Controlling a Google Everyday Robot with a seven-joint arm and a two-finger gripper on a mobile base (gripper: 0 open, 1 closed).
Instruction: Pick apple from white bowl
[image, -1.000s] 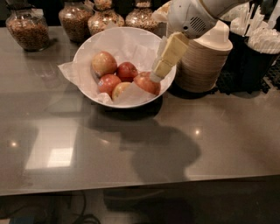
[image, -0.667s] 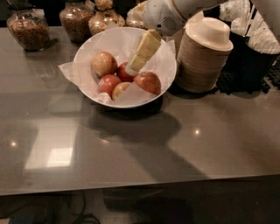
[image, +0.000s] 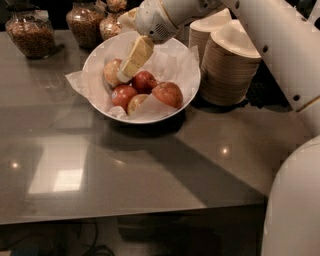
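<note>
Nearest, the grey table (image: 100, 165) carries the white bowl (image: 192, 75), paper-lined to cushion the fruit. Past the red apples (image: 167, 94), my gripper (image: 126, 74) slants down just beside the apple (image: 110, 70) at the bowl's left side, lined up to take it. It is spread fully open. Glass jars (image: 32, 32) stand behind.

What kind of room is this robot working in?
Probably an office kitchenette or snack counter: jars of snacks, stacked tan disposable bowls, and a white bowl of apples. The gripper reaches into it beside the palest apple.

arm (image: 272, 42) stretched left, jaws tilted down, upper centre.
</note>
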